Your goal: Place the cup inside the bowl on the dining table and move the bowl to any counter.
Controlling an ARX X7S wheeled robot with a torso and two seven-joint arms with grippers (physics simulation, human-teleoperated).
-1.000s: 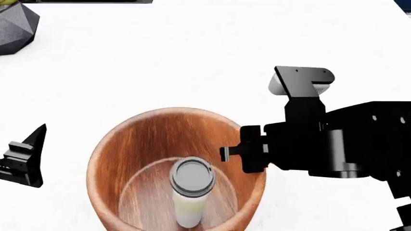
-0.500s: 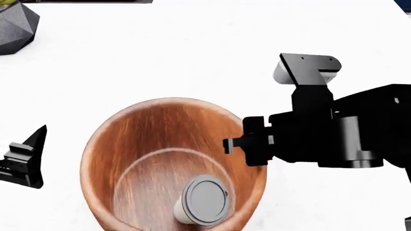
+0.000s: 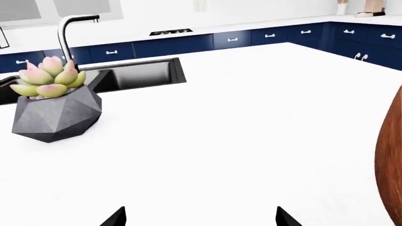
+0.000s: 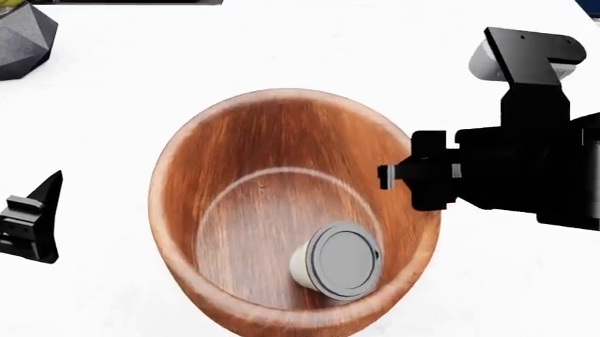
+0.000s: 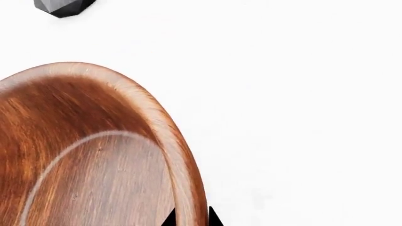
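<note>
The reddish-brown wooden bowl (image 4: 242,140) is over the plain white dining table (image 4: 281,49), tilted. The cream cup (image 4: 339,263) lies on its side inside it, dark grey lid toward the head camera. My right gripper (image 4: 394,174) is shut on the bowl's right rim; in the right wrist view the gripper (image 5: 191,219) has one fingertip inside and one outside the rim (image 5: 182,155). My left gripper (image 4: 33,225) is open and empty, left of the bowl and apart from it. In the left wrist view this gripper (image 3: 201,219) shows wide-apart tips, with the bowl's side (image 3: 390,155) at the frame edge.
A dark grey faceted planter (image 3: 56,110) with a succulent stands at the table's far left, also in the head view (image 4: 19,35). Behind it are a sink (image 3: 135,75) with a faucet (image 3: 72,28) and counters on navy cabinets (image 3: 270,35).
The cup has tipped from upright onto its side inside the bowl. The bowl and my right arm have moved up and to the right in the head view. The left gripper has barely moved.
</note>
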